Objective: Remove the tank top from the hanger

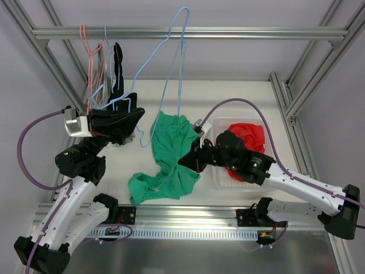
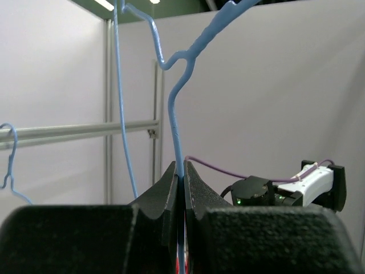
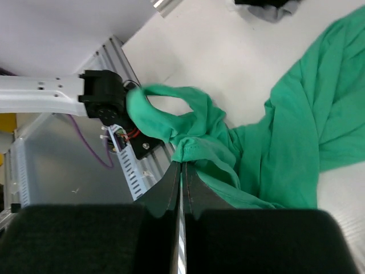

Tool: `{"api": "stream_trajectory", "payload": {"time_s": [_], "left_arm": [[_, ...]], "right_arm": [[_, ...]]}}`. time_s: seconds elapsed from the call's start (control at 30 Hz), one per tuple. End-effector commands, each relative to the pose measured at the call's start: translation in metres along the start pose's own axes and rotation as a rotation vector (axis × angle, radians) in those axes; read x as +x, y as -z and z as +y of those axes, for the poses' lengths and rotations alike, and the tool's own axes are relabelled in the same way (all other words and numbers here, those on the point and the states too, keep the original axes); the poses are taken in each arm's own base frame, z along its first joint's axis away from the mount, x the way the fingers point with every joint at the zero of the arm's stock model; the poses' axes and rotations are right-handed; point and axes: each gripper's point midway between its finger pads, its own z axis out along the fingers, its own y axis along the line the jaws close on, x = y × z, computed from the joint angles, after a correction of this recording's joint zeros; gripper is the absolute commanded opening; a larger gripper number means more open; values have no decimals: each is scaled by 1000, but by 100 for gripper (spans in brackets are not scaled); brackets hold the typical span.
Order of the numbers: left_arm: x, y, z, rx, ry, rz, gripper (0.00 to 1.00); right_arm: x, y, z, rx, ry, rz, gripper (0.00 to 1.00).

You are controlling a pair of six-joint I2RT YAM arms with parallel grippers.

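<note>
Left gripper point(image 2: 181, 171) clamped on the hanger point(image 2: 174, 114), right gripper point(image 3: 182, 171) pinching the tank top point(image 3: 285, 142), we should let the fabric go from the right jaws.

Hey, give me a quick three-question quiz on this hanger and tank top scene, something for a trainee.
1. True or false: the left tool is shut on a blue hanger wire.
2. The right tool grips: A a pink hanger, B the green tank top, C a cable?
3. Fill in: the garment in the clear bin is coloured ____.
Key: 1 true; 2 B; 3 red.
</note>
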Motion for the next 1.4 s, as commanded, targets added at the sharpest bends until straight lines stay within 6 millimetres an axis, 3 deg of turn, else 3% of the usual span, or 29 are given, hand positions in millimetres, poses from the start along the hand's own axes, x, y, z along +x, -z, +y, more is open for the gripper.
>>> {"api": "stream_trajectory", "payload": {"time_s": [0.0,0.07,0.1,0.13,0.17,0.2,0.27,0.3,0.33,0.4,0.5,0.53,0.57,0.63,0.7,0.73,0.8,0.83,0.9,0.93,0.97,1.03,1.07,1.13,1.23,1.37], "left_arm": [[-34,4,-24,26,-195,-68,0],[-23,15,-7,-85,-192,-24,0],[-29,24,-11,-121,-212,-24,0],[-3,38,9,-236,-143,80,0],[4,49,18,-311,-122,111,0],[4,61,13,-341,-132,131,0],[35,94,32,-485,-70,223,0],[36,101,29,-500,-70,222,0],[48,110,34,-531,-52,262,0],[59,112,44,-579,-12,325,0],[75,111,67,-705,97,439,0],[68,103,68,-719,108,445,0],[82,108,80,-770,148,503,0],[75,99,88,-795,145,496,0],[83,92,105,-825,147,539,0],[68,73,107,-804,129,517,0],[82,59,128,-816,149,568,0],[64,39,130,-800,133,536,0],[81,30,152,-834,151,586,0],[64,12,156,-834,124,553,0],[83,7,170,-846,131,603,0],[77,-10,178,-856,111,608,0],[93,-13,190,-871,98,648,0],[102,-16,209,-927,70,675,0],[104,-25,220,-937,56,671,0],[127,-32,234,-931,74,712,0]], "right_arm": [[-2,-5,-14,89,38,-46,0],[12,-12,-11,73,50,-3,0],[23,-17,-13,77,50,29,0],[29,-19,-9,64,59,48,1],[33,-21,-12,74,64,57,9],[36,-22,-13,76,62,62,16],[40,-26,-17,89,64,68,39],[40,-27,-20,104,63,67,57],[40,-26,-23,120,64,66,88],[35,-22,-29,160,85,56,97],[22,-7,-41,250,118,18,99],[16,2,-44,283,123,5,100],[16,7,-46,295,129,3,99],[14,17,-50,325,134,-4,100],[10,27,-48,325,137,-23,100],[11,30,-50,334,140,-22,99],[11,38,-50,338,143,-28,100],[11,40,-52,348,146,-31,100],[10,46,-54,356,146,-43,100],[10,48,-56,364,145,-48,99],[11,49,-57,368,143,-50,100],[11,53,-58,372,142,-61,99],[11,55,-58,372,140,-68,100],[9,59,-59,376,137,-83,99],[8,63,-57,370,135,-96,99],[8,65,-57,369,135,-102,99]]}}
